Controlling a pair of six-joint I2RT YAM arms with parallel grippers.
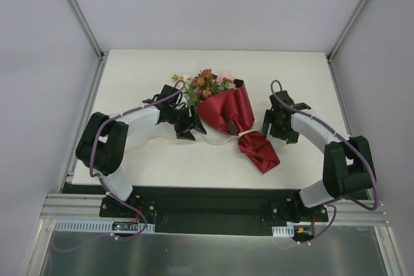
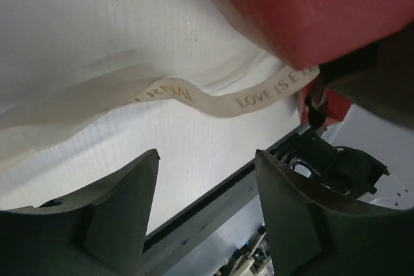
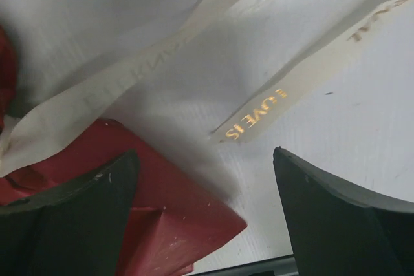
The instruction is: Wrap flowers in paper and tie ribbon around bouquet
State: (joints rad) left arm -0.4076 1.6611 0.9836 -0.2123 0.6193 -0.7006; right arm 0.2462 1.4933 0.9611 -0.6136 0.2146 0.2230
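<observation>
The bouquet [image 1: 228, 113] lay on its side in the middle of the white surface [image 1: 129, 75]. Its flowers [image 1: 206, 82] pointed to the far edge and its twisted red paper [image 1: 260, 152] tail pointed near and to the right. The cream ribbon [image 1: 244, 134] circled the narrow neck between cone and tail. One loose tail ran leftward along the surface, and two more strips with gold lettering lay on the right, by the paper tail. We could not tell whether the band at the neck was knotted or only wound.

The left end effector [image 1: 187, 127] sat just beside the cone's left flank. Its fingers were apart and held nothing, and the ribbon lay flat beyond their tips. The right end effector [image 1: 273, 127] stood near the neck on the other side. It was spread wide and also empty, with the lettered strips and a red paper corner below it.

We judged the tying to be at its finish, or close to it. To do this step well, we would first check the band at the neck. If it looked slack, each end effector should take a tail close to the neck, where the soft ribbon gives least. The two should then pull outward evenly and low along the surface. An uneven pull could spin or drag the light bouquet, and a pinch that caught the paper could tear it.
</observation>
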